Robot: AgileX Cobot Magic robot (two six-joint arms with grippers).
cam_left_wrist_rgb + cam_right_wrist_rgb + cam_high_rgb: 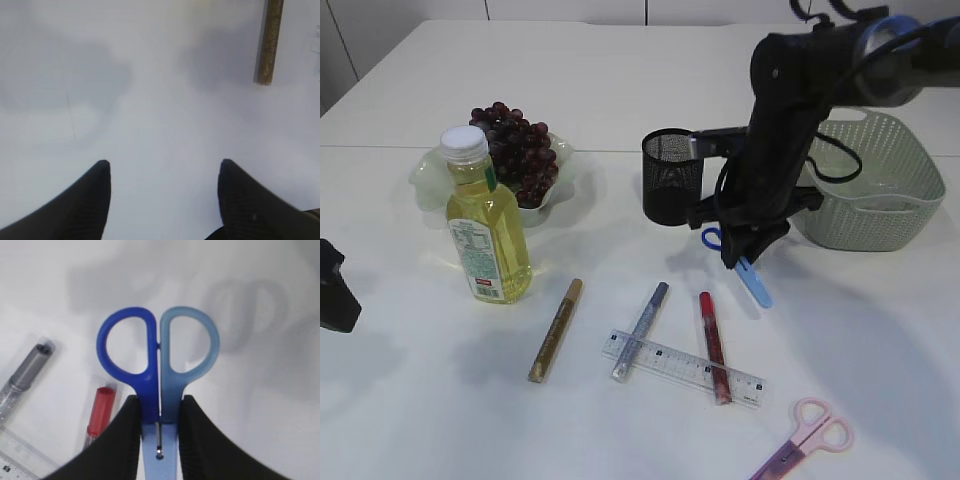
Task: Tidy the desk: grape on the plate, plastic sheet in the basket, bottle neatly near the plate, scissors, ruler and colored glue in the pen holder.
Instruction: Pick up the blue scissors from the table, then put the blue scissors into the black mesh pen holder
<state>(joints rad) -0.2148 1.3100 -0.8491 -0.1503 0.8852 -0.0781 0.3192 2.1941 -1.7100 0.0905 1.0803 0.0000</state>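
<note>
Count on the table point(620, 80): one bottle point(487, 222), one plate point(432, 172) with one grape bunch point(520, 150) on it, one pen holder point(672, 176), one basket point(880, 180), one ruler point(682, 368), three glue pens, two scissors.

Glue pens: gold point(556, 329), silver point(641, 330), red point(713, 346). The silver and red pens lie across the ruler; the gold pen lies apart, between the bottle and the silver pen.

Scissors: the blue pair point(752, 278) is clamped in the right gripper point(738, 258), jaws narrow on the shanks just below the two handle loops, and appears lifted above the table beside the pen holder. The pink pair point(807, 442) lies at the near edge, partly out of view.

Left gripper point(165, 172): jaws wide, holding nothing, over bare table; the gold pen's end shows at the upper right of its view.

Bottle stands upright just in front of the plate. Basket sits at the right edge, just behind the right arm.

Open room: the far table behind plate and holder, the near left corner, and the strip right of the ruler.
</note>
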